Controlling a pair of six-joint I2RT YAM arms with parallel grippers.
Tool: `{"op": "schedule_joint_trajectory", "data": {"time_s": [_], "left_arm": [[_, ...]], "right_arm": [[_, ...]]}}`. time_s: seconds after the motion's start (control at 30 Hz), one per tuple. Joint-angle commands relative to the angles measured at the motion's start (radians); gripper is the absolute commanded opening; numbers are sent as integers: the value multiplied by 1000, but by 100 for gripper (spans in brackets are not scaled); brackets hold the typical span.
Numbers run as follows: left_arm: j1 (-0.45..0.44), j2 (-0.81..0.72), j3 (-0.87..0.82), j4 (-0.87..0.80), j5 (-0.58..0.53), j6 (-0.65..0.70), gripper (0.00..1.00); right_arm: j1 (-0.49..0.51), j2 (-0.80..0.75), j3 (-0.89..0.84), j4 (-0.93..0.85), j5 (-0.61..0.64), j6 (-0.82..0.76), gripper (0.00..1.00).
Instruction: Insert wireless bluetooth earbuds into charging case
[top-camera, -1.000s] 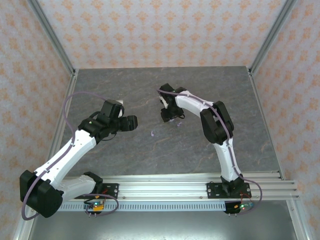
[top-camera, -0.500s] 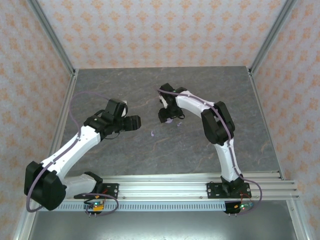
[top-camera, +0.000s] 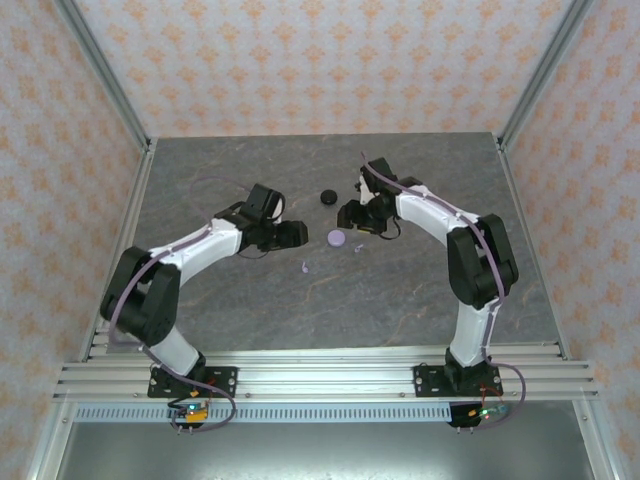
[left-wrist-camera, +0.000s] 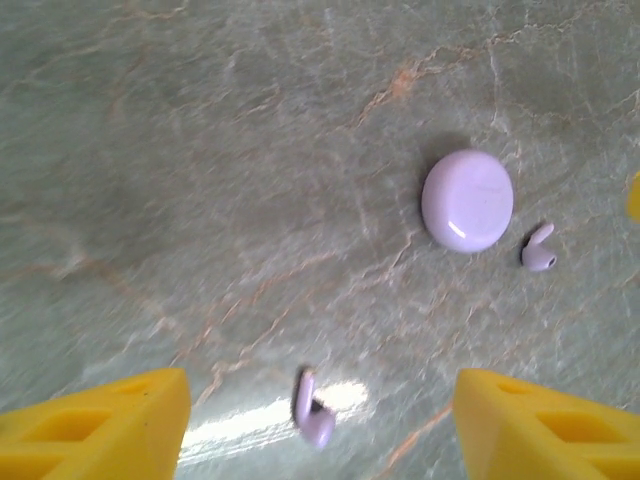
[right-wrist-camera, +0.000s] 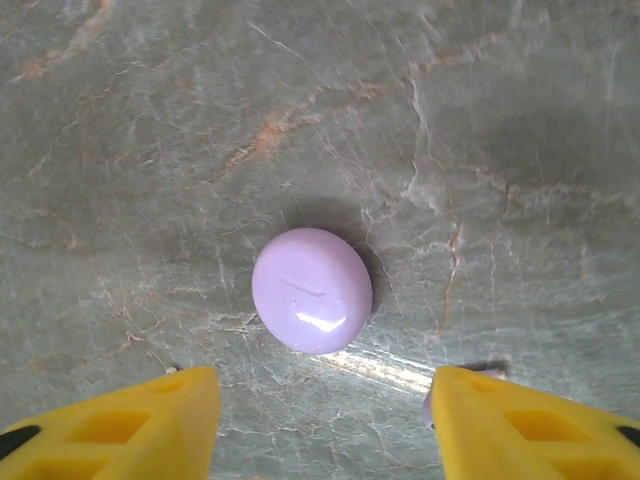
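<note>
My left jaws stand wide apart and grip nothing. The left gripper (top-camera: 292, 235) hangs low over the grey marbled table (top-camera: 250, 300), and in my left wrist view its yellow fingers (left-wrist-camera: 100, 430) sit at the two bottom corners with bare stone between them. A lilac earbud (left-wrist-camera: 314, 418) lies on its side in that gap, touching neither finger. From above, the same piece (top-camera: 305, 267) lies just on the near side of the gripper.

My right jaws are also spread, with nothing in them. The right gripper (top-camera: 350, 215) points down at the table from the other side, and its yellow fingers (right-wrist-camera: 530, 420) frame the lilac charging case (right-wrist-camera: 312, 290). The case is a smooth round puck with its lid shut, resting flat on the stone ahead of the gap and clear of both fingers.

From above, the case (top-camera: 337, 238) lies between my two grippers, closer to the right one. A second lilac earbud (left-wrist-camera: 538, 250) lies just beside the case, with a thin strip of table between them. In my right wrist view, part of a small lilac piece peeks out against the inner edge of one finger; I cannot tell whether it touches.

A black round case (top-camera: 326, 196) sits farther back on the table, apart from the lilac one.
</note>
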Motion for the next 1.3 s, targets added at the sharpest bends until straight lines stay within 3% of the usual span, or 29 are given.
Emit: {"op": "schedule_joint_trajectory", "data": {"time_s": [0.0, 0.43, 0.73, 1.27], "left_arm": [[-3, 61, 53, 105, 81, -54, 66], [-8, 201, 57, 282, 180, -160, 57], [-33, 247, 93, 295, 205, -175, 49], [-54, 356, 140, 310, 232, -185, 47]], "right_arm": [[-22, -7, -36, 79, -39, 117, 51], [-31, 83, 5, 65, -59, 152, 33], [-29, 110, 6, 75, -95, 149, 29], [-31, 137, -8, 97, -132, 147, 28]]}}
